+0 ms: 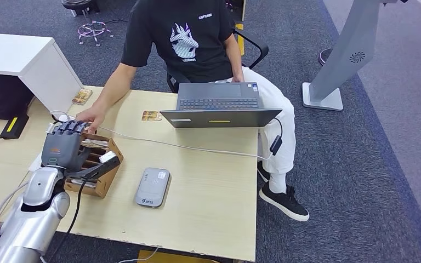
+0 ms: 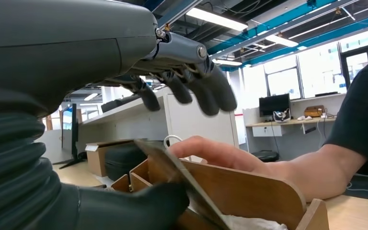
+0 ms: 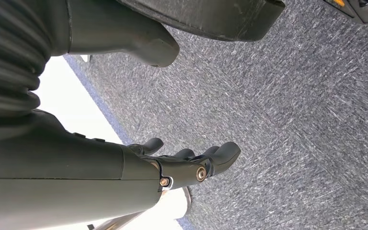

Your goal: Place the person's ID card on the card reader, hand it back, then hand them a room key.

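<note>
We see our left hand (image 1: 63,145) over the brown wooden slotted card holder (image 1: 101,164) near the desk's (image 1: 208,203) left front edge, fingers spread, thumb against a thin card (image 2: 182,179); whether it grips, we cannot tell. The flat grey card reader (image 1: 153,187) lies beside the holder. The person's hand (image 1: 90,116) touches the holder's far side. Our right hand (image 3: 172,165) hangs over carpet, fingers apart, empty.

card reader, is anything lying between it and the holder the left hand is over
Nothing visible does. Bare table separates the holder from the card reader. The cable runs past on the far side, and the person's hand is at the holder's far end, off that path.
</note>
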Robot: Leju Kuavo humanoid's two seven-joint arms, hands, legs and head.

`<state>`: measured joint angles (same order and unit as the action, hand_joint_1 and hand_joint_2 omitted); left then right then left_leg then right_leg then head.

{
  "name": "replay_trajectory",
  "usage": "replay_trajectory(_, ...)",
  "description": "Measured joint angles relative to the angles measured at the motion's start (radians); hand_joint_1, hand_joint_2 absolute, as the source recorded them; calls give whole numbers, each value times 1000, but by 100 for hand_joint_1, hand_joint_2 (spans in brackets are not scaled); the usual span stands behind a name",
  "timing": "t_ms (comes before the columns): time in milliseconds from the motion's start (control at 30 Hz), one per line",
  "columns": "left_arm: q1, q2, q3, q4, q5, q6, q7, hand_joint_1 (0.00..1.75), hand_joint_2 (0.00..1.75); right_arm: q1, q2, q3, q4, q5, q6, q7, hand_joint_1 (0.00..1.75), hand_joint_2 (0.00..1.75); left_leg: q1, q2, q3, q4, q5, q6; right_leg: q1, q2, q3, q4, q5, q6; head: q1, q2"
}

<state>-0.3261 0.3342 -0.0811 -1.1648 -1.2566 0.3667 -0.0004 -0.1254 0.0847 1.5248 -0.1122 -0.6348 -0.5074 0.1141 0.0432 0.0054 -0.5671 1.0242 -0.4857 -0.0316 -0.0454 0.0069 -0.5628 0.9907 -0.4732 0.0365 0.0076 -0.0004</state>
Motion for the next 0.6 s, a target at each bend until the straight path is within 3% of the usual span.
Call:
replay_trajectory(333, -2, 0, 0, 7, 0, 0, 0, 152, 175, 0, 0, 0, 0, 0, 0, 0, 0, 175, 0, 0, 0, 0, 0, 0, 0, 0, 0, 0, 0, 0, 0, 0)
replay_trajectory(467, -2, 0, 0, 7, 1, -1, 0, 175, 175, 0, 0, 0, 0, 0, 0, 0, 0, 175, 0, 0, 0, 0, 0, 0, 0, 0, 0, 0, 0, 0, 0, 0)
replay_trajectory(600, -2, 0, 0, 7, 9, -4, 0, 175, 175, 0, 0, 0, 0, -2, -2, 0, 0, 175, 0, 0, 0, 0, 0, 0, 0, 0, 0, 0, 0, 0, 0, 0)
